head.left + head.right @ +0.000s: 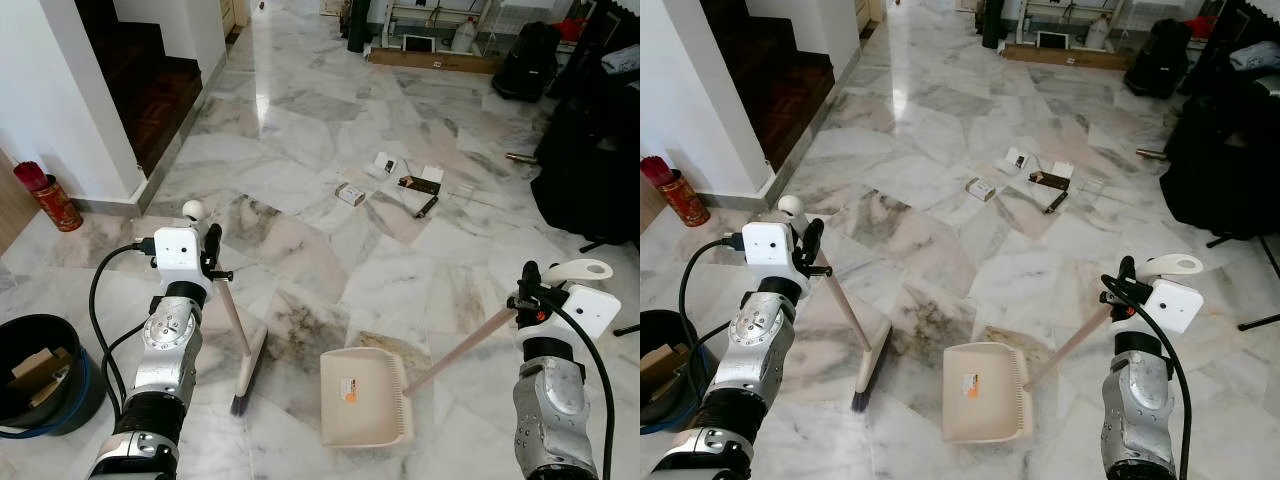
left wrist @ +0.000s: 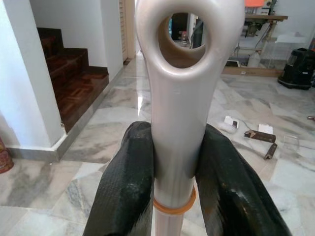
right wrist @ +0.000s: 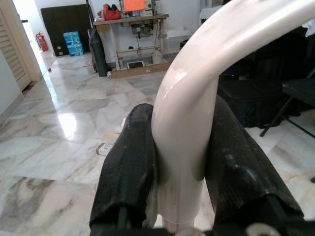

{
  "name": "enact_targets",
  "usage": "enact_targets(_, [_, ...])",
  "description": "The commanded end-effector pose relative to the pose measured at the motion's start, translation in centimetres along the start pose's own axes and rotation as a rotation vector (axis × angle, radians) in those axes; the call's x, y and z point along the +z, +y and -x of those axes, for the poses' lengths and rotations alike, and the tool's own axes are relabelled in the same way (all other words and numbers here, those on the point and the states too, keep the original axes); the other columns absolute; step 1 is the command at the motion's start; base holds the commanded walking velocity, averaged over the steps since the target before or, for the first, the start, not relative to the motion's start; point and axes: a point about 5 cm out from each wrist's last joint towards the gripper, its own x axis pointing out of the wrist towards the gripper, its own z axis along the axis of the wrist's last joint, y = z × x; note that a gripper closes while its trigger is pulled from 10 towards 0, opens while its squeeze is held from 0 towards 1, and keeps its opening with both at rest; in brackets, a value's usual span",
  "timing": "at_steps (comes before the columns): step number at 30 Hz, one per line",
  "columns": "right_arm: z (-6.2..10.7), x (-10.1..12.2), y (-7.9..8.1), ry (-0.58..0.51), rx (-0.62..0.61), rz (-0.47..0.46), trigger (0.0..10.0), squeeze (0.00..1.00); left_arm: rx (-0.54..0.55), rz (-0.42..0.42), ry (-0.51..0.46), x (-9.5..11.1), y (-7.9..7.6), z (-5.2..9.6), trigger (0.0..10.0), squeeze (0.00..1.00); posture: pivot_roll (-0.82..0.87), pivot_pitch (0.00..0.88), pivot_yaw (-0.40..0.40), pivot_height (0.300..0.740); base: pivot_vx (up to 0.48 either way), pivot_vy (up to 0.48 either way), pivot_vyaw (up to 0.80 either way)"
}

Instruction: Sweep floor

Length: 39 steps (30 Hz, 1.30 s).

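At far left a dark bin (image 1: 35,370) sits on the marble floor (image 1: 300,170), and just right of it the left claw (image 2: 172,182) pinches the broom (image 1: 240,345) near the top of its handle — the pole slants down to the head, which rests on the floor beside the dustpan (image 1: 362,397). The dustpan lies flat between the arms, its long handle rising to the right claw (image 3: 179,162), whose fingers press on either side of the curved grip. Farther ahead, scattered litter (image 1: 405,185) — small boxes and scraps — lies well apart from both tools.
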Motion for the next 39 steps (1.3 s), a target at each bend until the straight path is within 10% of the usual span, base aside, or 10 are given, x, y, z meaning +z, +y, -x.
enact_targets(1, [-2.9,-0.3,3.5,0.243,0.102,-0.114,10.0,0.0,0.03,0.041,0.055,-2.1,1.5,3.7,10.0,0.0,0.18,0.02,-0.181,0.74,0.0,0.0,0.0])
enact_targets(3, [-3.0,1.4,3.9,0.086,0.196,0.103,10.0,0.0,0.031,0.029,0.051,-2.0,1.6,4.0,10.0,0.0,0.16,0.039,-0.19,0.74,0.0,0.0,0.0])
enact_targets(39, [-2.1,1.7,3.7,0.051,0.162,0.035,10.0,0.0,-0.017,0.008,0.035,-1.0,1.6,2.2,10.0,0.0,0.11,0.081,-0.115,0.74,0.0,0.0,0.0])
